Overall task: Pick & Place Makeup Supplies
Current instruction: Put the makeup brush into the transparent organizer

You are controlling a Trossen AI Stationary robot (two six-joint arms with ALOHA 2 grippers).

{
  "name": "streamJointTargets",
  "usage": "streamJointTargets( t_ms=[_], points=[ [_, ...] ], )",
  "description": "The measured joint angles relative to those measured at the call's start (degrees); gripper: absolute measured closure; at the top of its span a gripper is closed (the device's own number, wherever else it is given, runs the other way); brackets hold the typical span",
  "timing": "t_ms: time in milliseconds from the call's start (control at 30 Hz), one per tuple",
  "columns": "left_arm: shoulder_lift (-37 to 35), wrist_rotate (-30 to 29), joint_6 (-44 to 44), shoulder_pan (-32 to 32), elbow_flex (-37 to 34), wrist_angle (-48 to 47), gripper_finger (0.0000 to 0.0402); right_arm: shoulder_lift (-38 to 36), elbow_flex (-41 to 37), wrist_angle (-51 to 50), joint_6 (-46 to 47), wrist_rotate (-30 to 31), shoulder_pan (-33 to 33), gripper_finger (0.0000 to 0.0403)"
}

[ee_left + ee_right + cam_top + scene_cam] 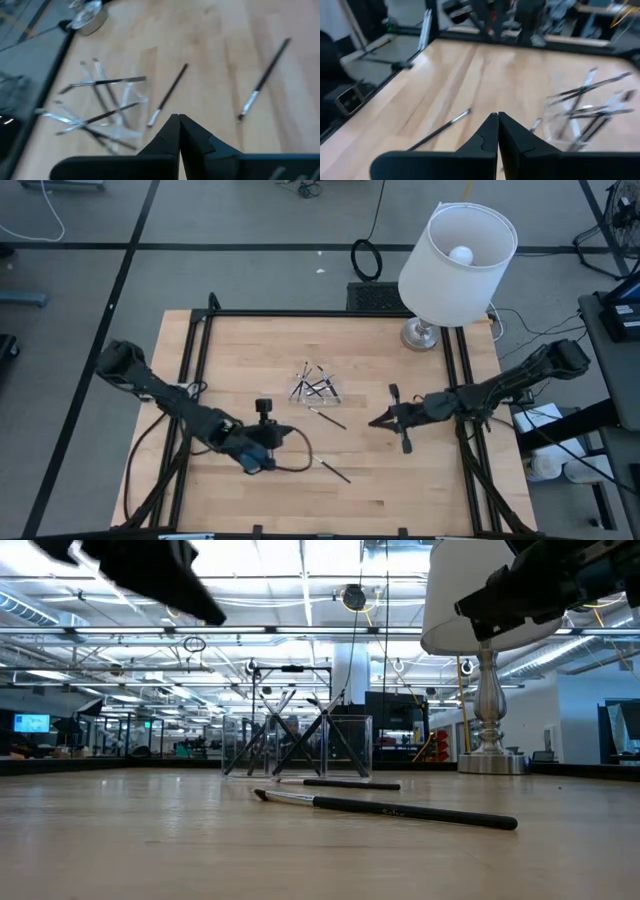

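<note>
Several thin dark makeup sticks lie crossed in a small clear tray at the table's middle, leaning on its walls. Two more sticks lie flat on the wood. One is just in front of the tray, and also shows in the left wrist view. The other is nearer the front edge and shows in the low view. My left gripper hovers shut, left of the loose sticks, holding nothing. My right gripper hovers shut to their right, also with nothing in it.
A white-shaded lamp stands on its metal base at the far right corner. A black cable loop hangs by my left gripper. Black frame rails run along the table's left and right sides. Bare wood lies toward the near edge.
</note>
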Motion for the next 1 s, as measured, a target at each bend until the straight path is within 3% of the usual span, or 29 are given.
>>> streamJointTargets(
  t_ms=[167, 300, 500, 633, 833, 1000],
  points=[
    [-2.8, 6.5, 2.8, -0.1, -13.3, 22.9, 0.0385, 10.4, 3.7, -1.0, 4.1, 3.6, 4.0, 0.0403],
    [-2.8, 13.0, 3.1, 0.1, -17.4, 32.9, 0.0376, 20.3, 7.8, -0.7, 6.4, 8.0, 5.7, 0.0403],
    [-2.8, 14.4, 3.1, -0.2, -17.5, 35.2, 0.0390, 32.4, 15.8, -0.6, 4.5, 8.3, 5.6, 0.0403],
    [-2.8, 18.3, 3.2, -0.2, -17.4, 35.1, 0.0398, 37.2, 19.6, -1.1, 3.0, 1.1, 5.0, 0.0403],
    [-2.5, 19.5, 4.1, -0.2, -17.4, 35.3, 0.0374, 38.6, 21.1, -0.8, 2.2, -3.6, 4.2, 0.0403],
    [2.8, 19.5, 4.6, 0.2, -17.4, 35.7, 0.0351, 38.6, 21.1, -0.8, 3.5, -11.4, 4.1, 0.0403]
  ],
)
